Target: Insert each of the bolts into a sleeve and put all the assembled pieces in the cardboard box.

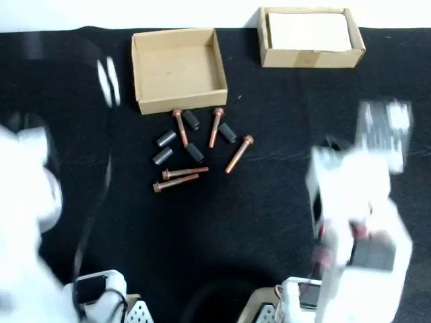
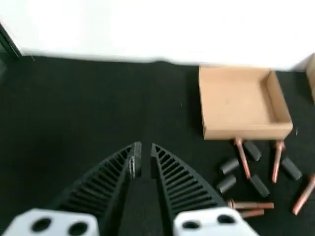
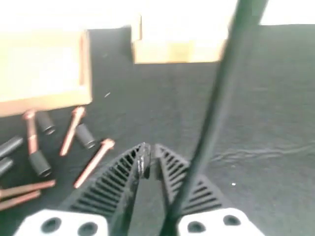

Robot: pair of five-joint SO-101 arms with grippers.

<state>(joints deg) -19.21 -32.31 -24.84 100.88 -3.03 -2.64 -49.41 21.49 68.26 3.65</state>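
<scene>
Black cloth covers the bench (image 1: pixel 269 222), and near its middle in the high view lies a loose scatter of five copper-coloured bolts (image 1: pixel 180 126) and five short dark sleeves (image 1: pixel 166 138), none of them joined. Two bolts lie side by side, nearly touching, at the 6 o'clock edge of the scatter. One lies tilted at the 3 o'clock edge, and two more point toward 12 o'clock, each with a sleeve just beside it. The cardboard box (image 1: pixel 178 102) sits open just at 12 o'clock from the scatter, with nothing in it. A second box (image 1: pixel 310 58) holding something white stands well apart at about 2 o'clock, at the far edge of the bench. The left arm (image 1: pixel 27 195) shows as a white shape at 8 o'clock from the scatter, the right arm (image 1: pixel 357 215) at 4 o'clock. In the left wrist view the left gripper (image 2: pixel 145 150) hangs over bare cloth, well apart from the parts. Its ribbed black fingers (image 2: pixel 172 172) are drawn together with only a thin slit between the tips, pinching nothing. The right gripper (image 3: pixel 151 150) is likewise over bare cloth, near the tilted bolt, its fingers (image 3: pixel 123 174) pressed close and holding nothing. A dark cable (image 3: pixel 216 113) crosses in front of it.
</scene>
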